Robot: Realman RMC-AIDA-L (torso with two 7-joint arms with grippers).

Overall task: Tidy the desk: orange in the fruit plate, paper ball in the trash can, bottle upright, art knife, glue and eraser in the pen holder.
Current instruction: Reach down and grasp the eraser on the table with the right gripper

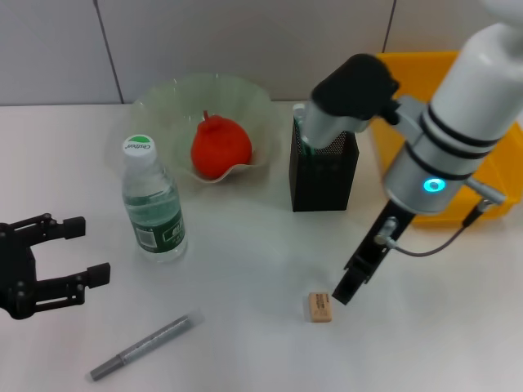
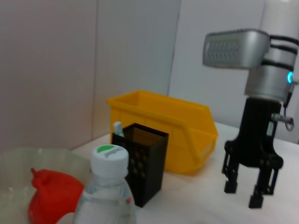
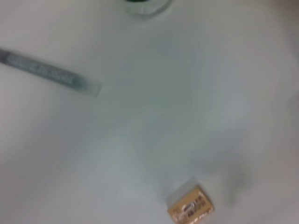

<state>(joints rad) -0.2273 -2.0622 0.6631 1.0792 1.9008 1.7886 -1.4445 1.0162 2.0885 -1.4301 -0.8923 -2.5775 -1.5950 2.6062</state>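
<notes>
The orange (image 1: pixel 221 147) lies in the pale green fruit plate (image 1: pixel 163 102). To the plate's front left, the bottle (image 1: pixel 154 204) stands upright with its green-topped cap on. A tan eraser (image 1: pixel 320 306) lies on the desk, with my right gripper (image 1: pixel 349 284) open just to its right and slightly above. The right wrist view shows the eraser (image 3: pixel 190 207) and the grey art knife (image 3: pixel 51 72). The art knife (image 1: pixel 145 347) lies near the front edge. A glue tip (image 1: pixel 300 114) pokes out of the black pen holder (image 1: pixel 323 175). My left gripper (image 1: pixel 86 249) rests open at the far left. The paper ball is out of view.
A yellow bin (image 1: pixel 490 184) stands at the back right, behind my right arm. In the left wrist view the bottle (image 2: pixel 110 186), pen holder (image 2: pixel 145 161), yellow bin (image 2: pixel 163 126) and my right gripper (image 2: pixel 247 193) all show.
</notes>
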